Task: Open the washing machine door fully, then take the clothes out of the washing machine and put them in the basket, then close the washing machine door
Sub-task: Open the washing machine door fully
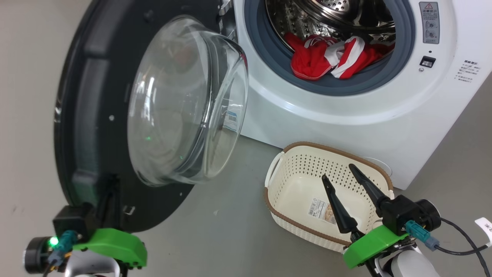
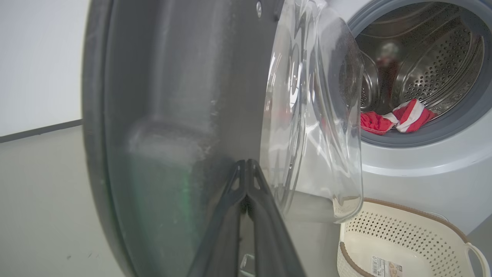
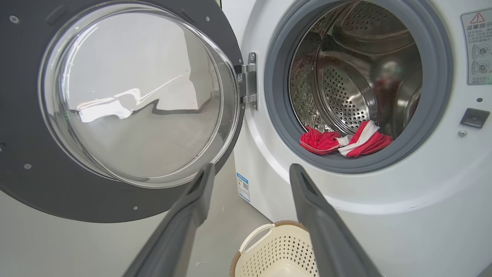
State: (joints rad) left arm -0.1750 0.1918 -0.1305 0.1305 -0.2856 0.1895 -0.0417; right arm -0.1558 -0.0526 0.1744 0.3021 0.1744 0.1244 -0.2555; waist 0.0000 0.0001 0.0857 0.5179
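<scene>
**Grey floor [image 1: 230, 231], washer [image 1: 346, 115]: contents**

I list: clothes [image 1: 330, 57] at the drum's [image 1: 300, 19] front lip; door [image 1: 96, 115] standing wide open; basket [image 1: 307, 165] on floor beside washer. Left gripper [image 2: 246, 165] pinched closed against door; right gripper [image 1: 338, 172] spread wide over basket.
</scene>
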